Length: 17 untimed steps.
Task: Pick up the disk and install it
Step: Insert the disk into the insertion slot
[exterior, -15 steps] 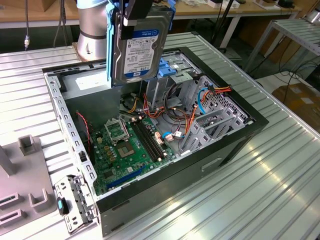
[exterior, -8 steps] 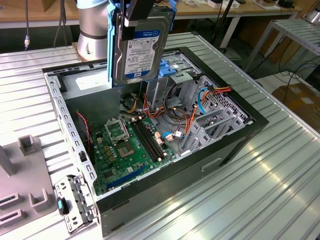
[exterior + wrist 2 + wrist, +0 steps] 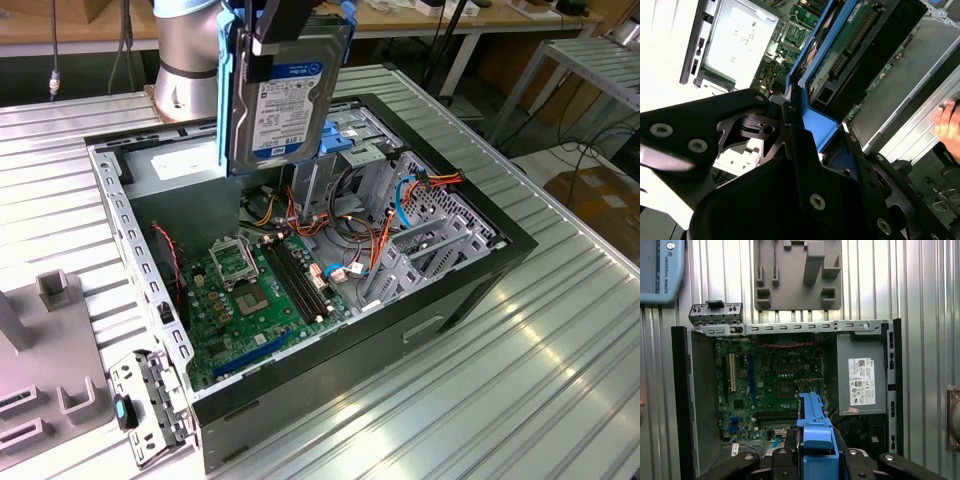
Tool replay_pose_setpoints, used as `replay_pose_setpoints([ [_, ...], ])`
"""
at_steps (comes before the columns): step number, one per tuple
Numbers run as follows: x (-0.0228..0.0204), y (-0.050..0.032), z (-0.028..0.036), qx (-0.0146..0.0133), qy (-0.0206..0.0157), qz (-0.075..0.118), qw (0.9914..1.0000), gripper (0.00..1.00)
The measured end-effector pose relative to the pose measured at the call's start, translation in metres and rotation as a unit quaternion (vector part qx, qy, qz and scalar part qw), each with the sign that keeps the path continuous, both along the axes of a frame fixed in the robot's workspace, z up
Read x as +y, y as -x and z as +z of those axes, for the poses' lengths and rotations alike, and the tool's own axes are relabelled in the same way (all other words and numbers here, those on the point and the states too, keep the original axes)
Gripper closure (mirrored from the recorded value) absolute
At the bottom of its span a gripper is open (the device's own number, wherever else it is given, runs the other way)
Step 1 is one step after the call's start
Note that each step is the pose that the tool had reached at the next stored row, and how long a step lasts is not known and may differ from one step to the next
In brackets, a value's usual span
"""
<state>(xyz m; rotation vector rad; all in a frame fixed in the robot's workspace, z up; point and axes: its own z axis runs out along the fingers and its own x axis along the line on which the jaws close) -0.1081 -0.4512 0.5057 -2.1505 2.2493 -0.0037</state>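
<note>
The disk (image 3: 285, 100) is a silver hard drive with a blue, white and black label and blue side rails. It hangs upright, label facing the exterior view, above the back of the open computer case (image 3: 480, 262). My gripper (image 3: 283, 40) is shut on its top end. In the first wrist view the disk (image 3: 814, 422) is edge-on, its blue rail over the motherboard (image 3: 772, 385). In the second wrist view the blue rail (image 3: 807, 112) sits between my black fingers (image 3: 792, 145), and the disk's circuit-board side faces the camera.
Inside the case are a grey power supply (image 3: 860, 385) with a white sticker, a drive cage with a blue latch (image 3: 352, 140) and loose cables (image 3: 415, 185). A grey fixture (image 3: 45, 385) and a metal bracket (image 3: 150, 405) lie on the table. A hand (image 3: 947, 120) rests beside the case.
</note>
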Motion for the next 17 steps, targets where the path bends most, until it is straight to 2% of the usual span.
replay_pose_setpoints([
  [17,-0.0065,-0.0016,0.0000,0.0000,0.0001,0.000,1.00000,0.63],
])
